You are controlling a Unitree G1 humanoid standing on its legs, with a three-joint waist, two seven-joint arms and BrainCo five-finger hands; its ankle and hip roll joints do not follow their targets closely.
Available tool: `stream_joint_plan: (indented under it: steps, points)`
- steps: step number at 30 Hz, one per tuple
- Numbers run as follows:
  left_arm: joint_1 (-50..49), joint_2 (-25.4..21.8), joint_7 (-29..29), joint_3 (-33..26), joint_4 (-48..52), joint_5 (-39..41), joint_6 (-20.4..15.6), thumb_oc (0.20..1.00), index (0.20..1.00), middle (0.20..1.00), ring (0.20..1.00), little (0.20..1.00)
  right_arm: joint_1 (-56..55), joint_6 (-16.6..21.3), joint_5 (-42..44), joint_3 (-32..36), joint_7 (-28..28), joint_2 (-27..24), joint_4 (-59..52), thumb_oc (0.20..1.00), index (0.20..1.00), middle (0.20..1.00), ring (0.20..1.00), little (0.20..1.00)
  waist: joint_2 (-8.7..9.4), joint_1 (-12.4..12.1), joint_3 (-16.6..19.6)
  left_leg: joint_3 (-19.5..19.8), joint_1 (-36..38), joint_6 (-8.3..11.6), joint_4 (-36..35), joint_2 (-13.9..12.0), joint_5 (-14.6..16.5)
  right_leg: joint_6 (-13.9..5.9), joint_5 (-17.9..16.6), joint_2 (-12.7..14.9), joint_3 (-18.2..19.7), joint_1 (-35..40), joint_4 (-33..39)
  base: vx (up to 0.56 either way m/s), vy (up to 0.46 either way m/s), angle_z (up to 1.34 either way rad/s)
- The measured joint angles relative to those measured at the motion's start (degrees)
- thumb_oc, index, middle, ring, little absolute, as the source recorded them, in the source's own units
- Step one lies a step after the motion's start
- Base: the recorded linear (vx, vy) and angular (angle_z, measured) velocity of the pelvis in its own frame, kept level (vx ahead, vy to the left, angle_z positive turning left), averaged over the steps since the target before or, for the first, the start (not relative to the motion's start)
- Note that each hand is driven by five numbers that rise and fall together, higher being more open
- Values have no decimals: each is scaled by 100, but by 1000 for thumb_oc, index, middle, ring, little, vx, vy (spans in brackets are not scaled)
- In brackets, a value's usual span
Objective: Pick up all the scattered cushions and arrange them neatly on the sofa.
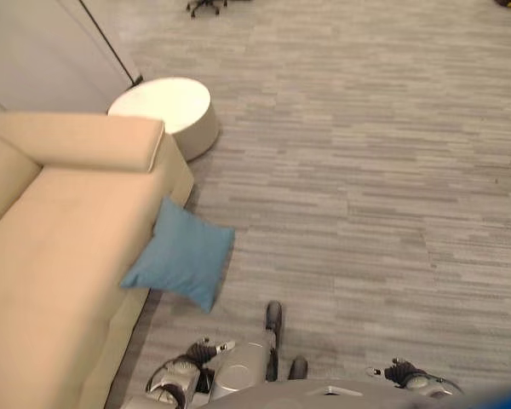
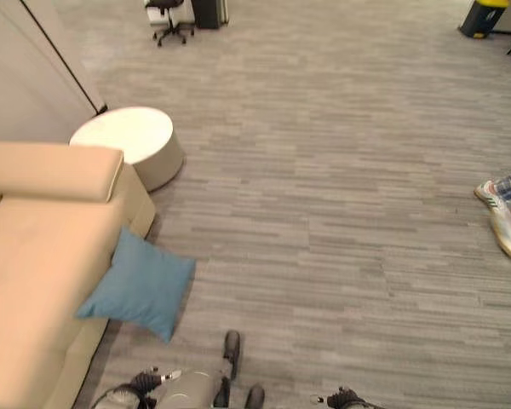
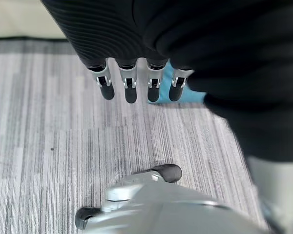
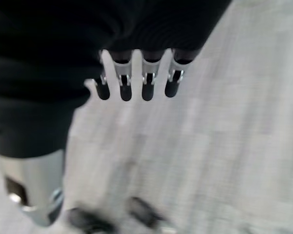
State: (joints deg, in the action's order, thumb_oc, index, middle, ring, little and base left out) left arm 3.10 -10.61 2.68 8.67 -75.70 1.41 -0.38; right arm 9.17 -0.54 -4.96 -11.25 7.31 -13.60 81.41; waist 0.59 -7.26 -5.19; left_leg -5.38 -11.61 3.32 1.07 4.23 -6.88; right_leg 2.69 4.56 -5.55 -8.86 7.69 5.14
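Cushion first: the square blue fabric cushion (image 1: 181,256) leans on the front of the beige upholstered sofa (image 1: 51,256), lower corner on the grey carpet floor (image 1: 366,187). Left hand (image 3: 129,83) and right hand (image 4: 134,80) hang empty, fingers straight. Best to step closer and grasp both edges.

Left robot hand (image 3: 136,85) low at robot's side, fingers straight, relaxed, holding nothing. Right robot hand (image 4: 136,83) likewise low, fingers straight, spread in row, empty.
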Motion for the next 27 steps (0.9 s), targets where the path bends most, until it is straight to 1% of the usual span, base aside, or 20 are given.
stream_joint_plan:
  steps: [1, 2, 3, 4, 5, 7, 8, 10, 12, 13, 15, 16, 17, 18, 20, 21, 23, 24, 25, 27]
  points:
    - [6, 12, 18, -33, -4, -3, 0, 1000, 1000, 1000, 1000, 1000, 7, 64, -9, -69, 34, -139, -61, 1000, 1000, 1000, 1000, 1000, 36, 13, 20, 46, 121, -165, -24, 195, -1, -49, 24, 79, 64, 71, -28, 194, 178, -27]
    - [8, 48, 17, -36, -2, -6, 2, 1000, 1000, 1000, 1000, 1000, -26, 91, -39, -69, 35, -244, -49, 1000, 1000, 1000, 1000, 1000, 79, -4, 37, 102, 389, -486, -324, 369, -80, -65, 33, 132, 198, 42, -247, 126, 144, -20]
    - [-19, 110, 14, -16, 5, -13, 3, 1000, 1000, 1000, 1000, 1000, -64, 82, -70, -68, 9, -312, -53, 1000, 1000, 1000, 1000, 1000, -79, -33, 121, 97, 707, -772, -660, 230, -214, -78, 35, -57, 323, -133, -706, 96, 114, -22]
    - [10, 100, 9, 41, 12, -17, 4, 1000, 1000, 1000, 1000, 1000, -79, 87, -90, -103, -21, -254, -72, 1000, 1000, 1000, 1000, 1000, -309, -6, 149, 150, 911, -1134, -647, -99, -98, -413, 220, -316, 298, -314, -1391, 139, 158, -29]
    - [128, 40, 12, 44, 27, -23, 4, 1000, 1000, 1000, 1000, 1000, -130, 93, -92, -106, -68, -70, -71, 1000, 1000, 1000, 1000, 1000, -152, -13, 96, 182, 1089, -1202, -633, -111, 150, -687, 815, -83, 128, -847, -2715, 139, 134, -1]
    - [397, 191, -6, 100, 34, -35, -30, 1000, 1000, 1000, 1000, 1000, -276, 87, -91, -92, -92, -106, -163, 1000, 1000, 1000, 1000, 1000, -235, 116, 77, 560, 1275, -1288, -625, -52, 298, -820, 845, 545, 0, -1392, -3800, 162, 77, 60]
    - [565, 175, -2, 218, 37, -37, -48, 1000, 1000, 1000, 1000, 1000, -347, 90, -90, -88, -114, -72, -191, 1000, 1000, 1000, 1000, 1000, -247, 180, 75, 776, 1293, -1280, -627, -32, 310, -852, 825, 728, 82, -1648, -4034, 239, 1, 108]
    - [790, 161, 5, 244, 91, -38, -52, 1000, 1000, 1000, 1000, 1000, -458, 94, -81, -9, -117, -89, -304, 1000, 1000, 1000, 1000, 1000, -296, 235, -43, 1180, 1414, -1316, -629, -34, 439, -814, 792, 756, 243, -1916, -3748, 248, -33, 100]
    - [702, 100, 13, 219, 109, -39, -27, 1000, 1000, 1000, 1000, 1000, -398, 97, -80, -63, -121, -88, -508, 1000, 1000, 1000, 1000, 1000, -305, 381, -155, 1491, 1533, -1261, -617, -74, 548, -609, 389, 563, 526, -2099, -2351, 242, -75, 92]
    - [457, 18, 16, 245, 98, -40, -3, 1000, 1000, 1000, 1000, 1000, -225, 87, -81, -105, -147, -46, -531, 1000, 1000, 1000, 1000, 1000, -91, 360, -275, 1562, 1690, -1146, -602, -14, 789, -618, -382, 590, 665, -2521, -1236, 360, -173, 55]
    - [320, 42, 14, 229, 69, -48, 2, 1000, 1000, 1000, 1000, 1000, -228, 93, -79, -112, -157, -21, -606, 1000, 1000, 1000, 1000, 1000, -5, 360, -359, 1765, 1743, -1046, -452, -30, 1117, -665, -829, 688, 765, -2709, -543, 310, -175, 72]
    - [383, -21, 17, 209, -61, -84, 1, 1000, 1000, 1000, 1000, 1000, -268, 47, -79, -208, -167, -38, -569, 1000, 1000, 1000, 1000, 1000, 54, 551, -413, 2267, 1726, -837, -186, -169, 1493, -746, -887, 827, 1002, -2620, -443, 376, -236, 169]
    - [397, -97, 17, 222, -109, -93, -8, 1000, 1000, 1000, 1000, 1000, -360, -7, -80, -222, -197, -18, -497, 1000, 1000, 1000, 1000, 1000, 86, 580, -415, 2513, 1953, -710, -213, -295, 1631, -740, -952, 814, 1066, -2402, -646, 405, -252, 199]
    - [293, 11, 16, 125, -151, -94, -25, 1000, 1000, 1000, 1000, 1000, -236, -29, -81, -107, -209, 13, -208, 1000, 1000, 1000, 1000, 1000, 45, 483, -422, 2484, 2062, -286, 139, -528, 1583, -348, -1161, 657, 909, -2132, -856, 423, -315, 161]
    - [221, -4, 14, 31, -5, -103, -60, 1000, 1000, 1000, 1000, 1000, -449, -17, -79, -17, -220, -7, -290, 1000, 1000, 1000, 1000, 1000, 169, 275, -159, 2450, 1848, 193, 922, -570, 1278, -73, -1013, 582, 454, -1476, -461, 154, -167, 136]
    - [216, -49, 15, 27, 35, -100, -106, 1000, 1000, 1000, 1000, 1000, -405, 37, -78, -51, -197, -65, -386, 1000, 1000, 1000, 1000, 1000, 244, 235, -86, 2366, 1579, 396, 1560, -510, 1345, 56, -1050, 558, 269, -1290, -310, 30, -138, 91]
    - [209, -101, 2, 19, 210, -96, -110, 1000, 1000, 1000, 1000, 1000, -236, 99, -69, 9, -176, -189, -566, 1000, 1000, 1000, 1000, 1000, 354, 158, -111, 1765, 682, 388, 2477, -386, 1372, 199, -941, 594, -71, -1309, -250, 56, -141, 106]
    - [439, -134, 0, 19, 290, -88, -138, 1000, 1000, 1000, 1000, 1000, -311, 90, -26, 31, -163, -214, -418, 1000, 1000, 1000, 1000, 1000, 503, 217, -196, 819, 57, 315, 2545, -550, 1337, 205, -942, 734, -566, -1147, -36, 77, -72, 171]
    - [398, -176, 4, 37, 401, -88, -149, 1000, 1000, 1000, 1000, 1000, -389, 100, -18, 41, -153, -227, -256, 1000, 1000, 1000, 1000, 1000, 534, 221, -210, -18, 104, 249, 1692, -804, 1249, 112, -835, 757, -957, -986, 6, 127, -29, 211]
    - [399, -216, 15, 117, 468, -90, -140, 1000, 1000, 1000, 1000, 1000, -692, 100, -13, 180, -67, -229, -231, 1000, 1000, 1000, 1000, 1000, 505, 506, -186, -1153, 165, 264, 629, -974, 1025, 17, -542, 763, -1620, -813, 29, 188, 64, 171]
